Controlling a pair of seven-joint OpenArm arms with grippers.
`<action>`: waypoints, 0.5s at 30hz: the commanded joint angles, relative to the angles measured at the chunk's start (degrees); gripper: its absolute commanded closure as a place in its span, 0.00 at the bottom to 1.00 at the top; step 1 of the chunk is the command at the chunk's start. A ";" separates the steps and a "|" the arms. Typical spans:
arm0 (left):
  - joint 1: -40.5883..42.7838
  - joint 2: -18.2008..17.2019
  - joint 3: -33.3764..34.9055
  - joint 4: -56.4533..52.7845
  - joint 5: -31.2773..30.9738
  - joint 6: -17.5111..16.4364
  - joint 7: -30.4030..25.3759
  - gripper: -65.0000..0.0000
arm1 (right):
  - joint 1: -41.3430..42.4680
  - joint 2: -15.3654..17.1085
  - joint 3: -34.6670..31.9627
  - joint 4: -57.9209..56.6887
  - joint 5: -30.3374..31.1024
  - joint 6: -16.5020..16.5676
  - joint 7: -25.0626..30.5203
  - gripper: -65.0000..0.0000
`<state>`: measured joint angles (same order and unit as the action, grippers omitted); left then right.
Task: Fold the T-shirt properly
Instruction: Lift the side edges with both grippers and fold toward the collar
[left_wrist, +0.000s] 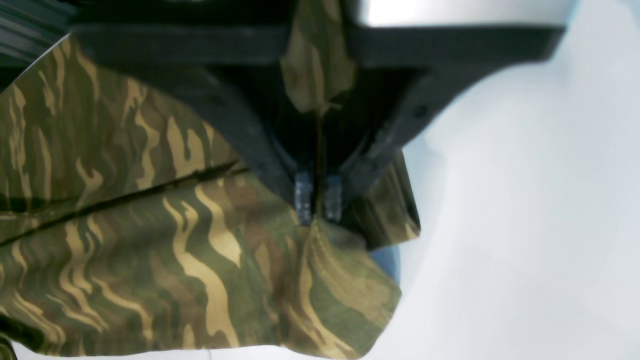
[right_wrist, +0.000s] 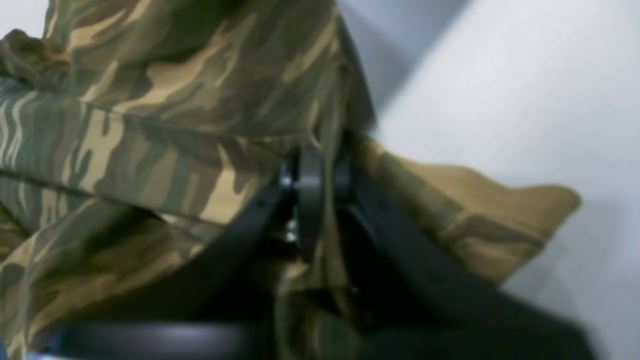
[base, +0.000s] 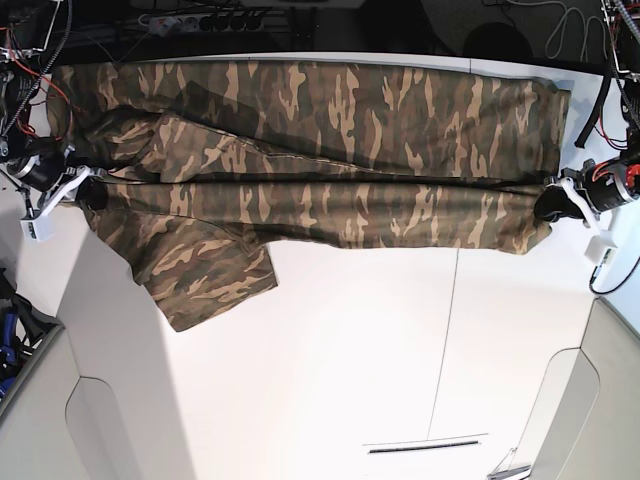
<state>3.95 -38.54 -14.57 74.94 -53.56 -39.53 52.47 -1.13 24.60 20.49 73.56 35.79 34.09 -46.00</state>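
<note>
Camouflage T-shirt (base: 330, 150) on white table (base: 350, 350), both arms' jaws clamped on its edge

Left tool (left_wrist: 317, 204) sits at the surface's right edge in the base view, fingers pressed together on a fold of the T-shirt (base: 330, 150). Right tool (right_wrist: 314, 167) mirrors it at the left edge, fingers likewise clamped on cloth, arms spread wide.
</note>
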 joint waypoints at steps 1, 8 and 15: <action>-0.76 -1.44 -0.50 0.94 -0.68 -0.47 -1.05 1.00 | 0.59 1.22 0.50 0.90 0.09 -0.35 1.01 0.77; -0.76 -1.44 -0.50 0.94 -0.68 -0.47 -1.03 1.00 | 0.63 1.25 0.50 0.92 0.28 -0.44 1.03 0.46; -0.76 -1.44 -0.50 0.94 -0.70 -0.47 -1.05 1.00 | 1.05 1.22 4.09 0.96 3.72 -0.42 1.01 0.46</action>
<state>3.97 -38.54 -14.57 74.94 -53.52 -39.53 52.47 -1.10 24.58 23.90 73.69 38.57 33.67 -46.02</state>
